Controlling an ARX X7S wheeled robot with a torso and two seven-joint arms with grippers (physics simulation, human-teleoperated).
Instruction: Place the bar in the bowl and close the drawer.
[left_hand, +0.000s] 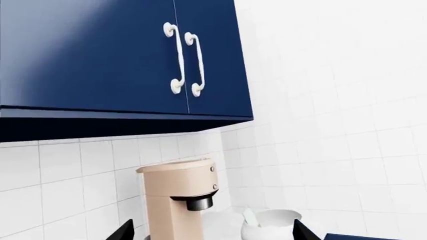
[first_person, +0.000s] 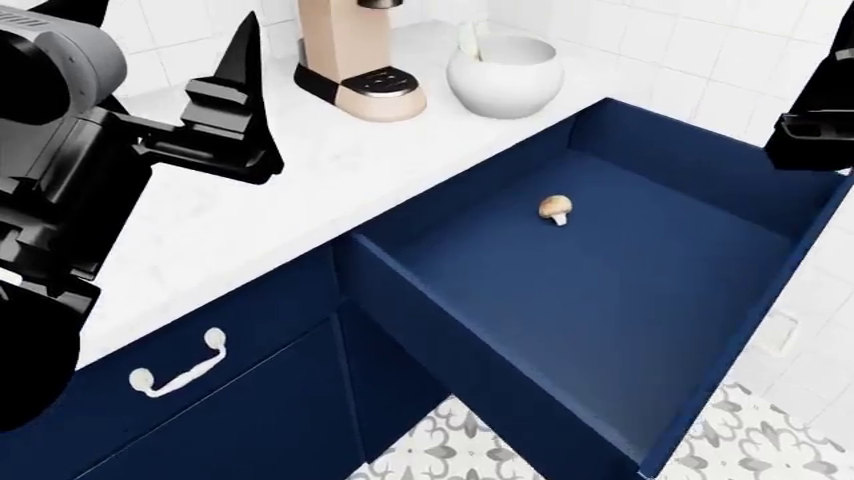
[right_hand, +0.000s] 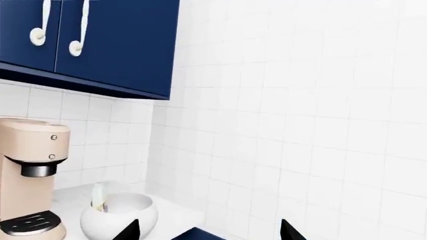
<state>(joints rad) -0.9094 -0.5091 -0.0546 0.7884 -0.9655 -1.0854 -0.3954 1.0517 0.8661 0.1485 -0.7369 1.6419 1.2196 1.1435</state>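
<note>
Bar (first_person: 469, 38) in bowl (first_person: 514, 85); one open drawer (first_person: 627, 290).

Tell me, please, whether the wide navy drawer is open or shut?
Open: the wide navy drawer is pulled far out, its flat inside exposed with a small tan mushroom.

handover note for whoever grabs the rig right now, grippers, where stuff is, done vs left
Left gripper: open, empty, raised above the white counter.
Right gripper: only its finger tips show in its wrist view, spread apart, nothing between them; it is up at the far right of the head view.
Bar: already standing in the bowl, leaning on the rim, beside the coffee maker.
Drawer: fully open, with a small mushroom inside.
Done: bar in bowl.
Left: push the drawer shut.
</note>
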